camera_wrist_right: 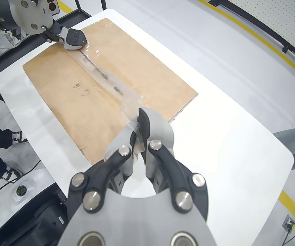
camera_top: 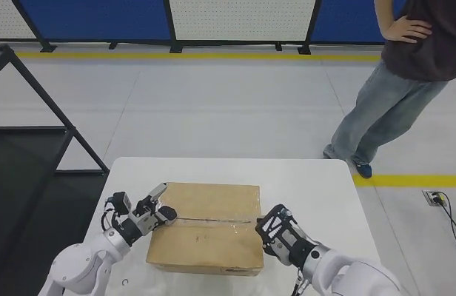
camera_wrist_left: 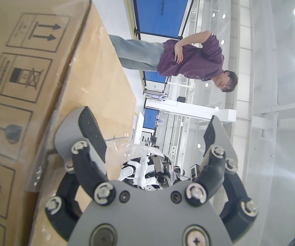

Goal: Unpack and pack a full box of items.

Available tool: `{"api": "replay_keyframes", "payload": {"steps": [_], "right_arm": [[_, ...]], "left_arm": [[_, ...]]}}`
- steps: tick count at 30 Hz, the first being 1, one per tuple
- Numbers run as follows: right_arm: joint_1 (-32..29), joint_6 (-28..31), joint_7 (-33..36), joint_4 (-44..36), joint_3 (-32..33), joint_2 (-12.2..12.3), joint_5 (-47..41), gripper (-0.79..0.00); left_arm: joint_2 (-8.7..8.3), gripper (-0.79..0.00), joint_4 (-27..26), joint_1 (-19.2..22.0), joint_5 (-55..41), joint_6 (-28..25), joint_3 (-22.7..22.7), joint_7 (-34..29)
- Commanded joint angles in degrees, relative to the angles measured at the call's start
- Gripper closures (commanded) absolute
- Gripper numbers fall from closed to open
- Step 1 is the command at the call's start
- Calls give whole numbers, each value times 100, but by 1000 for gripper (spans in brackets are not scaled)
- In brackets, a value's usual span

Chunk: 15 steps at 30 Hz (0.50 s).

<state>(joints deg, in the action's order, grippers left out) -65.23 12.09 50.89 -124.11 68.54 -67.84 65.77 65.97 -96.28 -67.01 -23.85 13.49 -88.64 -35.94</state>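
A white, round-cornered surface (camera_top: pixel 317 185) stands on pale floor. A black metal frame (camera_top: pixel 35 89) stands beside it. A yellow floor line (camera_top: pixel 213 55) runs before blue panels (camera_top: pixel 95 18). A power socket (camera_top: pixel 434 197) lies on the floor.

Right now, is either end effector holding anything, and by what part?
Right end effector is shut on the clear tape, pinching its lifted end at the box edge. Left end effector is open, holding nothing.

The box (camera_top: pixel 206 237) sits in the middle of the tabletop (camera_top: pixel 302 185), the tape (camera_wrist_right: pixel 104 75) running left to right across its top. The left gripper (camera_top: pixel 164 202) is at the tape's left end; the right gripper (camera_wrist_right: pixel 138 124) pinches its right end.
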Motion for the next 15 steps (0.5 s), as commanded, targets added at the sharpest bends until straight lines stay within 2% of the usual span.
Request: {"api": "replay_keyframes", "payload": {"steps": [1, 15], "right_arm": [[23, 3, 28, 28, 5, -1, -32, 0], [140, -17, 384, 178, 86, 7, -391, 0]], "left_arm": [[1, -785, 14, 67, 37, 47, 106, -35], [17, -785, 146, 514, 326, 268, 796, -216]]}}
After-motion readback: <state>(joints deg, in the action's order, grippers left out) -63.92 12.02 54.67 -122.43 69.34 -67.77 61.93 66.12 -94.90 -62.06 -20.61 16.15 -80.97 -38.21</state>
